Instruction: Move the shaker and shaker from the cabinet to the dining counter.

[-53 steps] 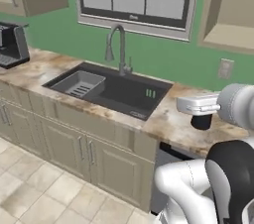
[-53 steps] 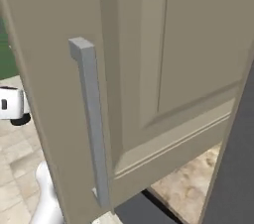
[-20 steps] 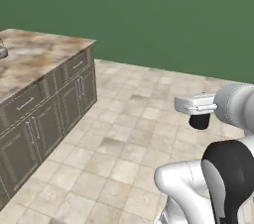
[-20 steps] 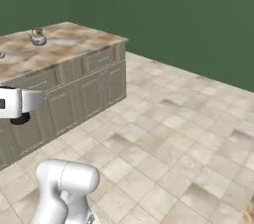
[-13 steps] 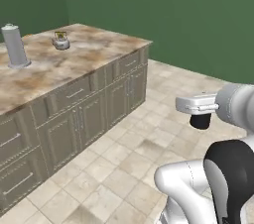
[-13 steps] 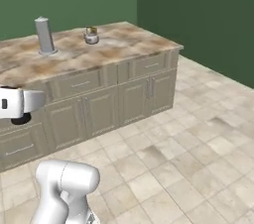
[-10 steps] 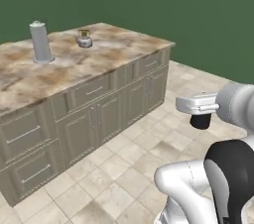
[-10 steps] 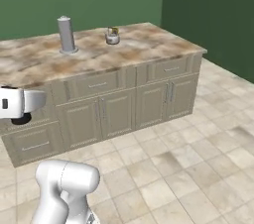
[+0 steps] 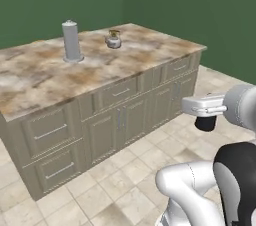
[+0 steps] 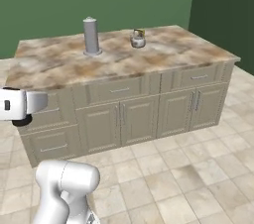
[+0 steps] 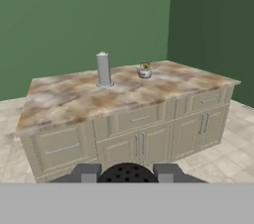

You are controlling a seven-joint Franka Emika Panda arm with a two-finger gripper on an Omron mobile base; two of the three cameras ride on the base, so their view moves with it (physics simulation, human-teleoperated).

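Seen in the hand view: two dark finger tips of the gripper pressed against a small black round-topped shaker, held well short of the wide brown-and-beige marbled dining counter. On that counter, a tall grey metal cylinder upright, and nearby but apart a small squat kettle with a yellowish top. Visible from the left base view but not from the hand: the gripper low under the white hand, out over the beige tiled floor.

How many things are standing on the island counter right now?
2: a tall grey cylinder toward the counter's back left, and a small kettle to its right. Anything small behind them could be hidden.
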